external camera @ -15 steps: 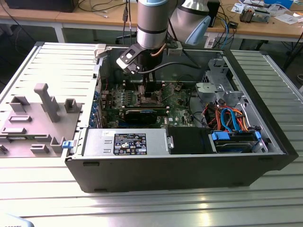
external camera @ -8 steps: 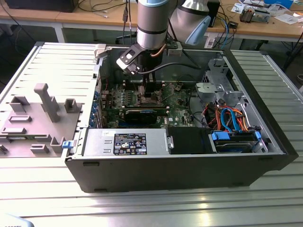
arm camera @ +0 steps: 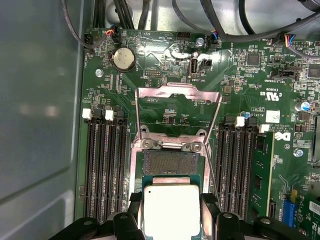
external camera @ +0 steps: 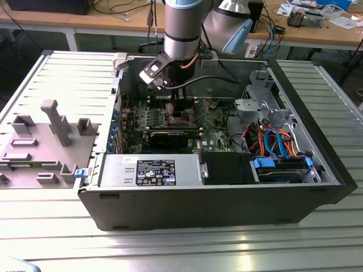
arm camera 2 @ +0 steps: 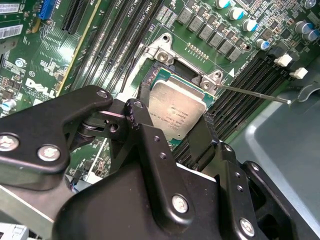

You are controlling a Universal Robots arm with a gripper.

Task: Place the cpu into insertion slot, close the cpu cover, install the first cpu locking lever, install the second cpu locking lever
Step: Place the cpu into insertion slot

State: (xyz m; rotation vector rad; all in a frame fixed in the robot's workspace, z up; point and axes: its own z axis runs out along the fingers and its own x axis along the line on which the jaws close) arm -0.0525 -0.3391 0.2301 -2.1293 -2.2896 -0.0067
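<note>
1. The gripper [arm camera: 171,212] reaches down into the open computer case [external camera: 215,204], over the motherboard [arm camera: 150,65].
2. Hand state: the black fingers [arm camera: 207,205] are clamped on the cpu [arm camera: 171,207], one on each of two opposite edges. The silvery top faces up between them in both wrist views.
3. The cpu is level and held directly between the fingertips, over the near part of the insertion slot [arm camera: 167,162]. It is not seated.
4. The slot's dark pin field lies bare just beyond the fingertips, inside its silver rim.
5. The cpu cover [arm camera: 177,100] is swung open, hinged at the slot's far edge, and lies further out from the hand than the slot.
6. In the second wrist view a thin metal lever [arm camera 2: 250,92] stands out sideways from a slot corner, clear of the fingers.
7. Banks of long memory slots [arm camera: 105,165] run to either side of the fingers, apart from them.
</note>
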